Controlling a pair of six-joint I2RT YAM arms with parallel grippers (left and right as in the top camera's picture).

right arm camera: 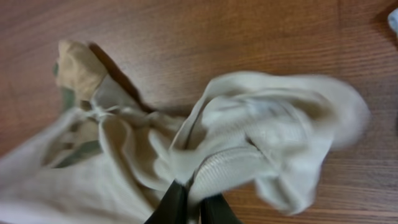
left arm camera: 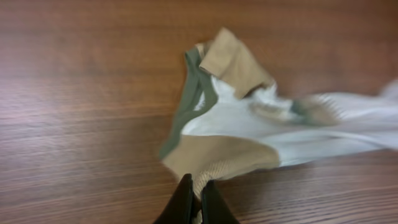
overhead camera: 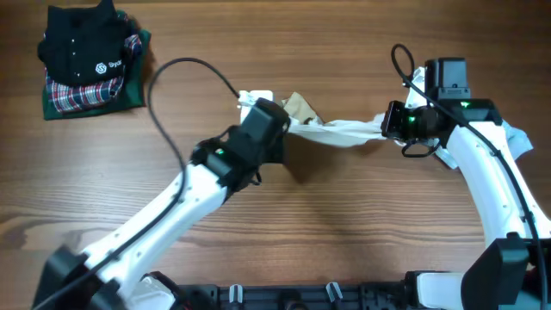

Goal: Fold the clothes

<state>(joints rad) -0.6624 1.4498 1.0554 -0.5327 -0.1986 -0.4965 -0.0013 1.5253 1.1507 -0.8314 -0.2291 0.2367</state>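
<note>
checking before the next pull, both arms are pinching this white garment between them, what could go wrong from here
1. The left gripper pinches only the tan ribbed edge of the garment, so a harder pull may slip it free.
2. The right gripper holds a bunched wad, so the fold may come out twisted.

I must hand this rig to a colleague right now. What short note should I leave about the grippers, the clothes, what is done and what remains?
Left gripper: shut on the tan ribbed edge of the white garment.
Right gripper: shut on its white ribbed end.
Garment: bunched, stretched between both grippers above the table, not folded.
Done: folded stack at the far left corner.
Left: spread and fold this garment; a light blue cloth beside the right arm is probably next.
</note>
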